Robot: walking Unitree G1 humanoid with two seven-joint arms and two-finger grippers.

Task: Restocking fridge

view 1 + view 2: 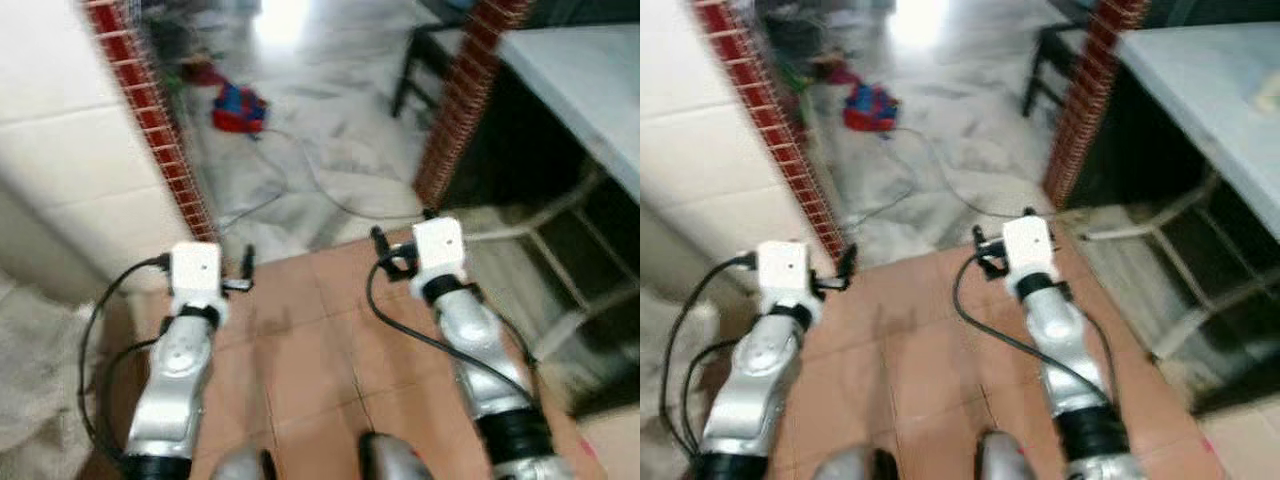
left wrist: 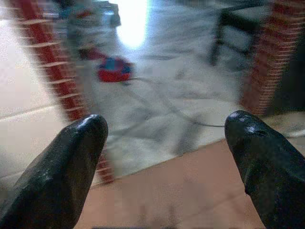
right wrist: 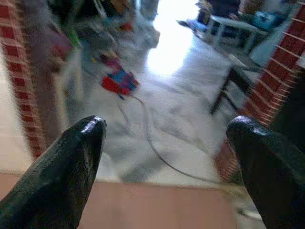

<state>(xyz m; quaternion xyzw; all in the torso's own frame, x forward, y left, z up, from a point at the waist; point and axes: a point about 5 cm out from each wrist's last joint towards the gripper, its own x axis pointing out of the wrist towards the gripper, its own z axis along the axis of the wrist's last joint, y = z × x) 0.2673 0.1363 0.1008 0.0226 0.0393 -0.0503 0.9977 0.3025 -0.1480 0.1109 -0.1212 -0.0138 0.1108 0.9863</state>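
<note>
My left gripper (image 2: 164, 157) and my right gripper (image 3: 167, 162) are both held forward at about the same height over the terracotta tile floor (image 1: 310, 350), each with its two black fingers spread wide and nothing between them; the wrist views show a broad gap between the fingertips (image 2: 81, 138) of the left and the fingertips (image 3: 81, 143) of the right. A fridge, or any stock for it, cannot be made out in these pictures, which are blurred. In the head views my two silver arms reach out side by side, well apart, with black cables looping along each. The terracotta tiles end just ahead of the grippers, where a grey-white marble floor (image 1: 330, 130) begins and runs on toward a bright patch of light. On that marble lies a red and blue object (image 1: 238, 108), too blurred to name, with a thin dark cable (image 1: 320, 185) trailing from it across the floor. A red-brick edged white wall (image 1: 70, 150) stands on my left, and a red-brick pillar (image 1: 462, 100) on my right. Beyond the pillar on the right is a pale grey table top (image 1: 585, 85) over a dark space with light bars below.
</note>
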